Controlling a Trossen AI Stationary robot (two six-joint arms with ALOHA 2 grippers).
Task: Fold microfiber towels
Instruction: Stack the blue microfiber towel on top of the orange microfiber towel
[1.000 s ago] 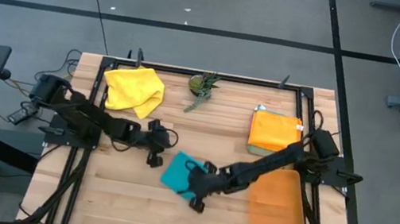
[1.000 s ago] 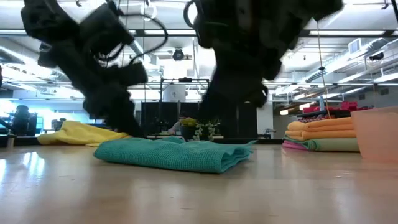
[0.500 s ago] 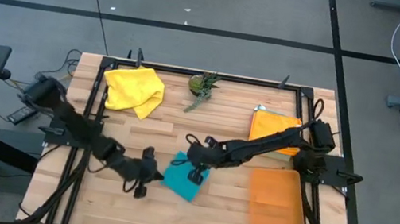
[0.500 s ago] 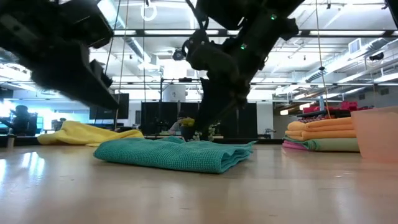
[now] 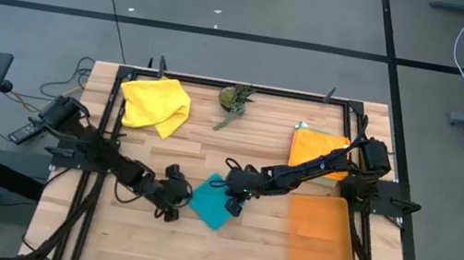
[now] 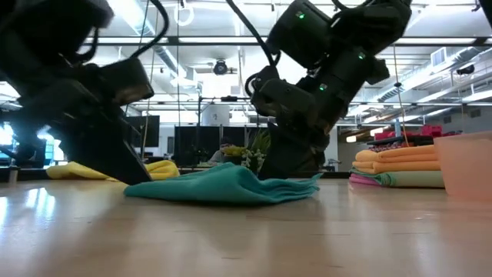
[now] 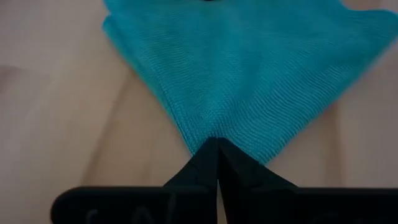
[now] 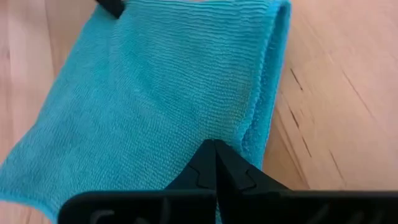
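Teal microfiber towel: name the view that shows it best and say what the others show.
The right wrist view: the teal microfiber towel fills it, weave and folded edge clear. The left wrist view shows one corner; the high view a small patch; the low view its edge-on profile, raised in the middle.

At table centre, near the front edge: 1 folded towel (image 5: 213, 204), with the left gripper (image 5: 175, 201) at its left edge and the right gripper (image 5: 235, 198) at its right. Behind left, a crumpled towel (image 5: 155, 104); behind centre, a plant (image 5: 236, 99). On the right, a towel stack (image 5: 316, 151), with a bin (image 5: 322, 238) in front.
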